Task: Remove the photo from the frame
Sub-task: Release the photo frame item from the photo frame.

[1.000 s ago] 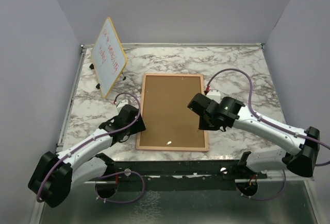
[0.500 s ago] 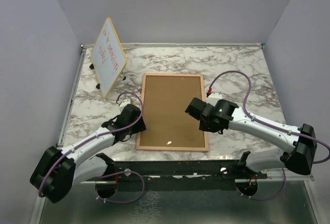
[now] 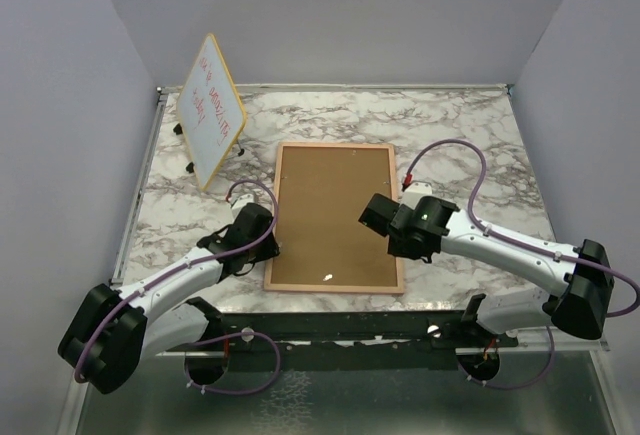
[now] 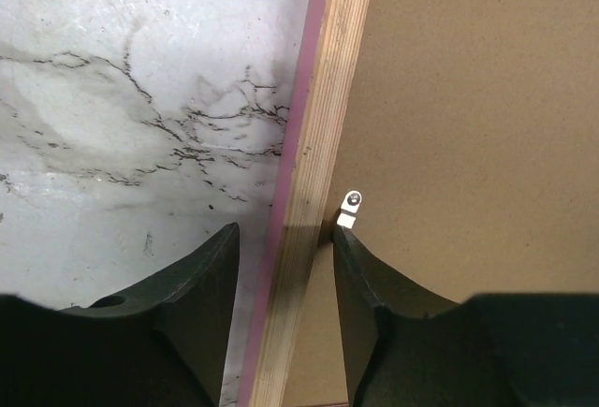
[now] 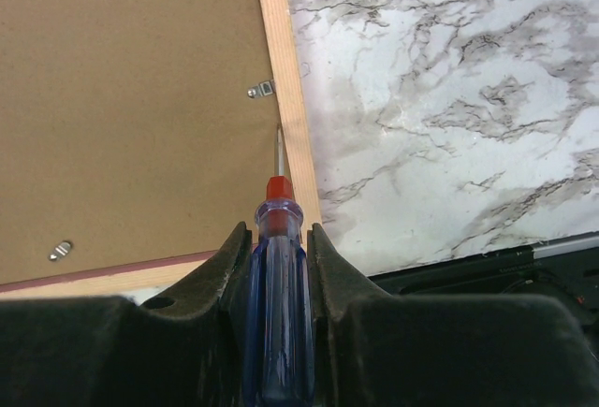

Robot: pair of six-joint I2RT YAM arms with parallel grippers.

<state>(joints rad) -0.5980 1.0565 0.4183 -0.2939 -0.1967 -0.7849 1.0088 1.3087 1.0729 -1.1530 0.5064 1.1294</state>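
Observation:
The frame (image 3: 325,205) lies face down on the marble table, brown fibreboard back up; the photo is hidden beneath it. My left gripper (image 3: 271,246) straddles the frame's left rail (image 4: 323,126). Its jaws are open: one finger touches the rail's inner side by a small metal clip (image 4: 350,206), the other stands a little off the pink outer edge. In the left wrist view the left gripper (image 4: 283,234) holds nothing. My right gripper (image 5: 278,231) is shut on a blue-handled screwdriver (image 5: 278,295). The screwdriver's tip points at the right rail just below another clip (image 5: 265,90). From above, the right gripper (image 3: 398,243) hovers over the frame's right edge.
A yellow-edged whiteboard (image 3: 212,110) with red writing stands tilted at the back left. A third clip (image 5: 60,251) sits near the frame's near rail. Bare marble table (image 3: 470,135) lies to the right of the frame; the black near table edge (image 5: 524,257) runs close by.
My left gripper's jaws have narrowed around the frame's left rail. The right gripper has moved slightly lower with the screwdriver. The frame has not moved.

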